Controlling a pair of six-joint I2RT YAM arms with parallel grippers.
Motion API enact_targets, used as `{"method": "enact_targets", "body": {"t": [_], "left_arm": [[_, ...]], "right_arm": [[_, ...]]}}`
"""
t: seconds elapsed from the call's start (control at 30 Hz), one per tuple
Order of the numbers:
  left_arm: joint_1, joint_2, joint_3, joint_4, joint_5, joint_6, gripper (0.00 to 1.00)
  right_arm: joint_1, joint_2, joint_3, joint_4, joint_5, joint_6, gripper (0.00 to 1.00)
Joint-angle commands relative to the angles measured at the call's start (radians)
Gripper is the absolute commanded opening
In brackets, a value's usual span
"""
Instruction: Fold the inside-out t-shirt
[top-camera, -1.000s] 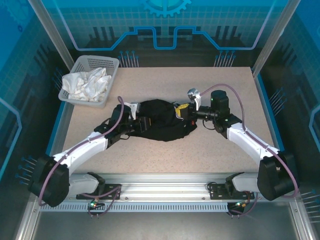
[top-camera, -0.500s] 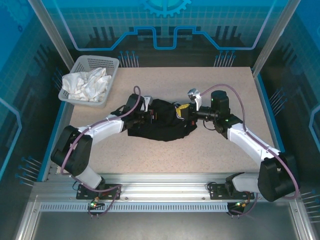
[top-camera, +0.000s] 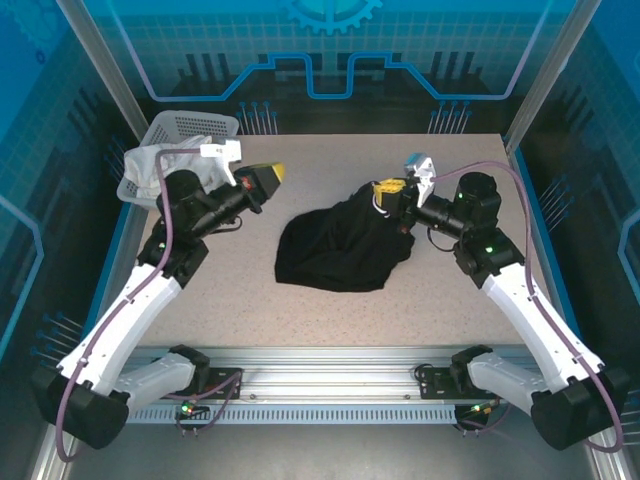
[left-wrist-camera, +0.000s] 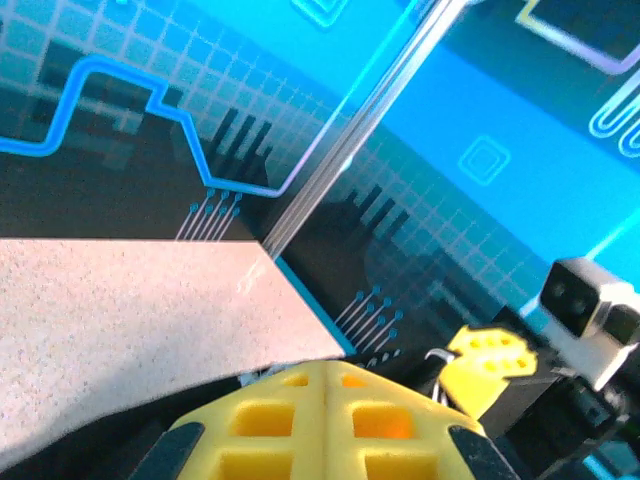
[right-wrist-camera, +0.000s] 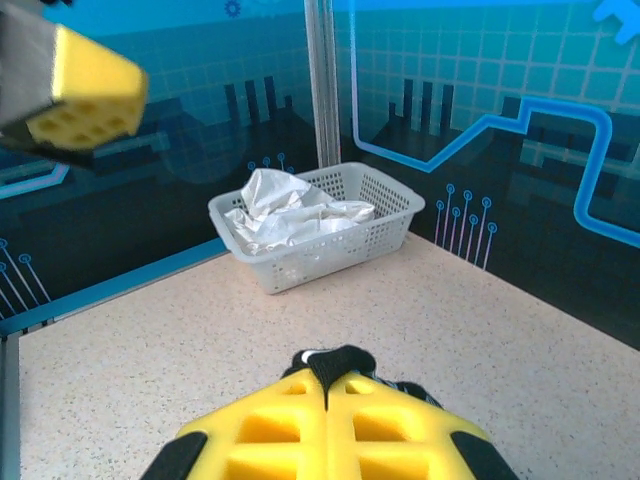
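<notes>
While the black t-shirt (top-camera: 340, 245) lies heaped at the desk's (top-camera: 420, 300) centre, the right jaws pinch its lifted 1 o'clock edge. The left jaws, closed on nothing, hang toward 10 o'clock, near the basket (right-wrist-camera: 390, 205) of white cloth (right-wrist-camera: 285, 210).

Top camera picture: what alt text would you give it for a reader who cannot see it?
A crumpled black t-shirt lies in the middle of a table, its far right edge pinched by the right gripper. The left gripper hangs shut and empty, apart from the shirt, near a white basket holding white cloth.
</notes>
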Motion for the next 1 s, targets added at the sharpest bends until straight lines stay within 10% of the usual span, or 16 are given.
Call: {"method": "enact_targets", "body": {"t": [0.0, 0.1, 0.37, 0.63, 0.97], "left_arm": [[0.003, 0.04, 0.016, -0.102, 0.021, -0.006, 0.0], [-0.056, 0.087, -0.022, -0.169, 0.003, 0.045, 0.0], [-0.265, 0.233, -0.171, -0.137, -0.088, 0.08, 0.47], [-0.279, 0.391, -0.104, -0.199, -0.236, 0.21, 0.57], [-0.235, 0.509, -0.06, -0.161, -0.208, 0.207, 0.04]], "right_arm": [[0.014, 0.035, 0.048, 0.014, -0.012, 0.005, 0.0], [0.019, 0.058, 0.066, 0.018, -0.009, 0.022, 0.0], [0.019, 0.085, 0.059, 0.008, 0.013, 0.027, 0.0], [0.019, 0.076, 0.067, -0.033, 0.015, 0.0, 0.0], [0.001, 0.058, 0.076, -0.06, 0.015, -0.024, 0.0]]}}
